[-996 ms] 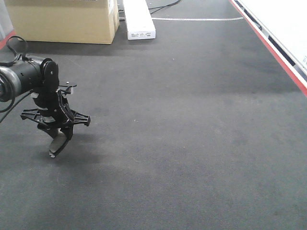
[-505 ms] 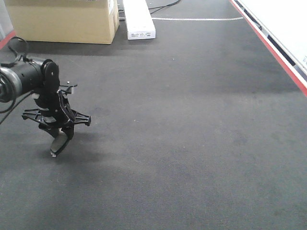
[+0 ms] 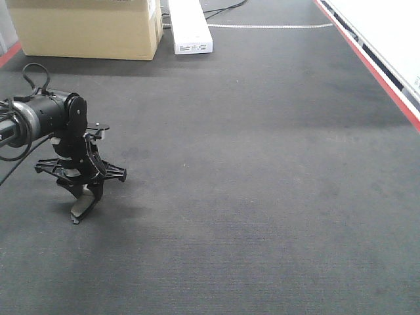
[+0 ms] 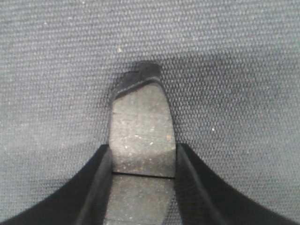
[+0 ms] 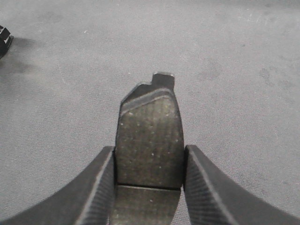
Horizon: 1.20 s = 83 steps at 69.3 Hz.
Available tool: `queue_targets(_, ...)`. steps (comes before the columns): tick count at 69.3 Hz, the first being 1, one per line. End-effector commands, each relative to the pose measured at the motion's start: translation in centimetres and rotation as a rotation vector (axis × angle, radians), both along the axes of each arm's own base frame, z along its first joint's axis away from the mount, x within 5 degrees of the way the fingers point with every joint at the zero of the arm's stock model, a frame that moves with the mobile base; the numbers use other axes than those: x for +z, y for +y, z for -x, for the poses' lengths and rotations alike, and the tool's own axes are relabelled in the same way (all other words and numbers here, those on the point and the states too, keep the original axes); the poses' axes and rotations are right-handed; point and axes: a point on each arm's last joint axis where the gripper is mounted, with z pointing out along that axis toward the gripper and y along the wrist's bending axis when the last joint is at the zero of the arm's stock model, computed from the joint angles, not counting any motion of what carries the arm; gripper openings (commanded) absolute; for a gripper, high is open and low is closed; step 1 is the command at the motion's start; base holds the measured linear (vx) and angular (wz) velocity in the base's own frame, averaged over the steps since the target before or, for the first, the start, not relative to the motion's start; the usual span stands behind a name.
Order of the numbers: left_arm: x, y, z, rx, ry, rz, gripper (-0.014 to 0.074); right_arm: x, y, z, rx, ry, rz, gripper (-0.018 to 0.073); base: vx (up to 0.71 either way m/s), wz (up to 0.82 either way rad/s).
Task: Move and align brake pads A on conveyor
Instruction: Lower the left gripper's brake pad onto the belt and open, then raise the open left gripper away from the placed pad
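Note:
My left gripper (image 3: 81,205) hangs low over the left part of the dark conveyor (image 3: 262,164), pointing down and shut on a brake pad (image 3: 80,209). In the left wrist view that grey pad (image 4: 140,126) stands between the black fingers (image 4: 96,187), its tabbed far end close to the belt (image 4: 234,93); whether it touches I cannot tell. My right gripper (image 5: 149,161) shows only in its own wrist view. It is shut on a second brake pad (image 5: 149,126), held above the belt (image 5: 225,56).
A cardboard box (image 3: 85,26) and a long white box (image 3: 190,26) stand at the belt's far left. A red edge strip (image 3: 374,65) runs along the right side. A black part (image 5: 3,40) shows at the left edge of the right wrist view.
My left gripper has sunk a little toward the belt and shifted slightly right, still holding its pad. The wrist has turned a bit.

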Motion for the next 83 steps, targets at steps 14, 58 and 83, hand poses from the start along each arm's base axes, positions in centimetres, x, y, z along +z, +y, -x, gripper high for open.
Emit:
queue_targets(14,3.7,0.3,0.2,-0.026,-0.066,-0.001,0.03,1.4,0.0,-0.3,-0.006,-0.105,-0.023,-0.0011,0.0,0.0)
queue_targets(58,14.1,1.0,3.4,-0.071,-0.324,0.007,0.054,1.4,0.0,-0.3,-0.006,-0.105,-0.023,-0.0011,0.0,0.0)
queue_targets(83,21.2,2.6,13.3,-0.104,-0.558,0.033,0.0517,1.4,0.0,-0.3,-0.006,-0.105,-0.023,-0.0011,0.0,0.0)
